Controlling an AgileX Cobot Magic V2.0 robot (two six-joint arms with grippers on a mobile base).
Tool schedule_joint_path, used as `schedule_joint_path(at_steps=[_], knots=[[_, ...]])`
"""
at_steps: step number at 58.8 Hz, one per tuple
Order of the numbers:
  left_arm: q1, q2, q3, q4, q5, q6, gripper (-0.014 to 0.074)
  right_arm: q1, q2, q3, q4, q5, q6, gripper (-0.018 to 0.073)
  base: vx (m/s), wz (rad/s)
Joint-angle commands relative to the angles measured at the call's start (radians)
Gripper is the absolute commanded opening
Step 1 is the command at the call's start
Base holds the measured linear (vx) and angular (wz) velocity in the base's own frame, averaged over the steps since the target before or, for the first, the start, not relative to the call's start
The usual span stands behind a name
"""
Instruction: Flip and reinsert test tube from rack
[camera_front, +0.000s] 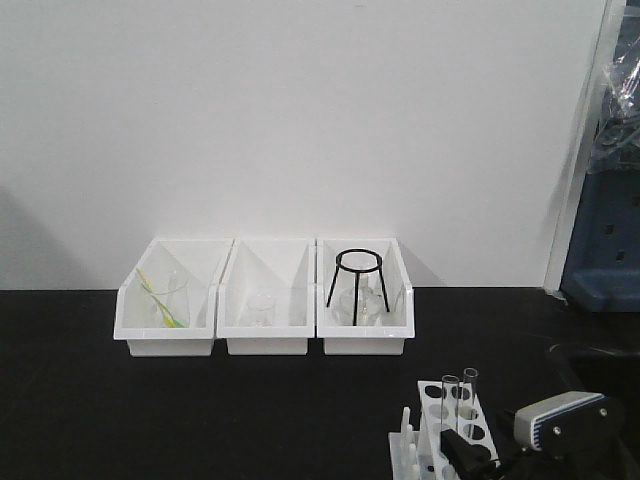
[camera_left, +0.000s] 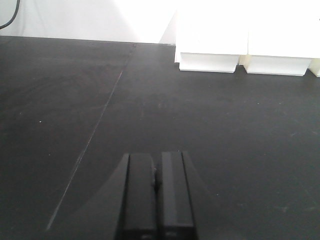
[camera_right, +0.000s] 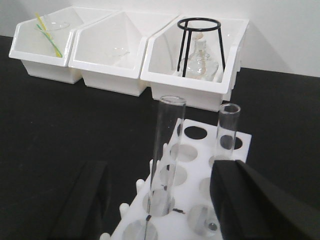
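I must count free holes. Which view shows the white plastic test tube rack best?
Right wrist view: the white plastic test tube rack is close, holes clear. Front view shows it small, cut off; left wrist view misses it.
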Motion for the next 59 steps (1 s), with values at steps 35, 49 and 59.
schedule_joint_path(at_steps=[35, 49, 59], knots=[[-0.007, -0.013, 0.0, -0.003, -0.087, 0.0, -0.0006, 0.002, 0.214, -0.213, -0.009, -0.144, 0.031, 0.0461, 0.0, 0.0], [-0.007, -0.013, 0.0, -0.003, -0.087, 0.0, -0.0006, 0.002, 0.261, -0.254, -0.029, -0.142, 0.032, 0.0441, 0.0, 0.0], [-0.007, -0.013, 0.0, -0.003, -0.087, 0.0, -0.0006, 0.002, 0.267, -0.254, -0.026, -0.136, 0.031, 0.0342, 0.0, 0.0]])
